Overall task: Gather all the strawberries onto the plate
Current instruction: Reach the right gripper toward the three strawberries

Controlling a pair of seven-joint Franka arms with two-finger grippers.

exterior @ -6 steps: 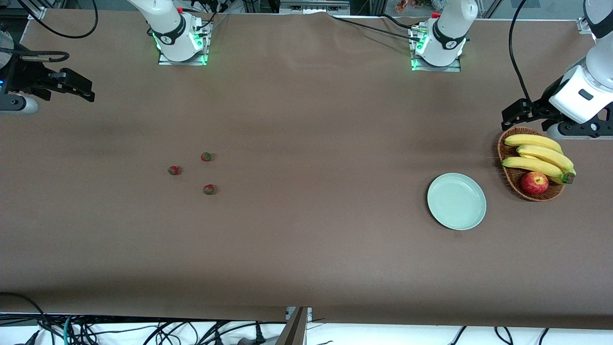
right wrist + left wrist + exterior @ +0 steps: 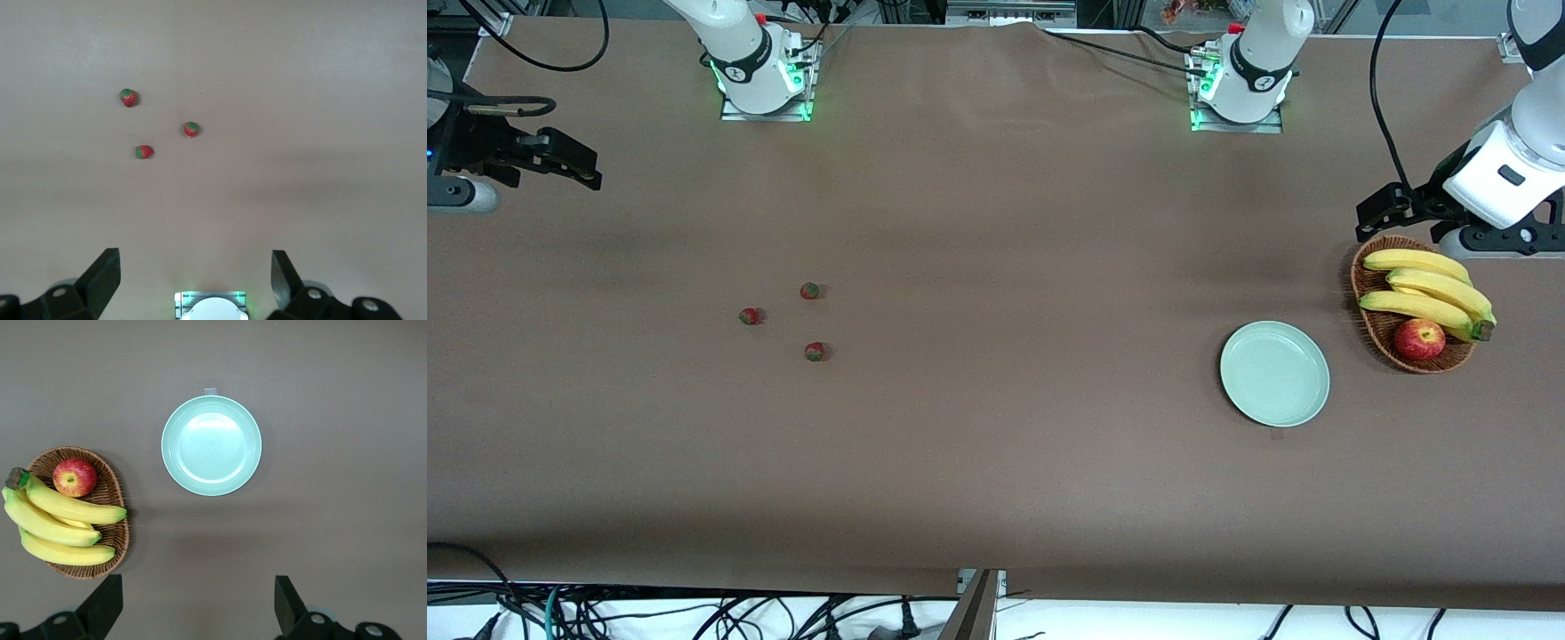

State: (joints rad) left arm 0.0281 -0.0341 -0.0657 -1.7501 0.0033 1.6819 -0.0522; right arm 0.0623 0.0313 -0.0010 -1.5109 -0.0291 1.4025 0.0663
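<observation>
Front view: tiny red green-capped strawberries (image 2: pixel 809 291).

Open tabletop surrounds the strawberries (image 2: pixel 751 316) and plate (image 2: pixel 1274 373); only the basket (image 2: pixel 1371 327) stands beside the plate.

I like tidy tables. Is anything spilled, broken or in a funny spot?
Nothing is spilled or broken. Three strawberries just lie loose on the table, away from the bare plate.

Three strawberries (image 2: pixel 809 291) (image 2: pixel 751 316) (image 2: pixel 815 351) at centre-left of the front view. One plate (image 2: pixel 1274 373) at lower right. One wicker basket (image 2: pixel 1371 329) at right, containing four bananas (image 2: pixel 1423 284) and one apple (image 2: pixel 1419 339). Two hands: left (image 2: pixel 1371 216), right (image 2: pixel 574 164).
</observation>
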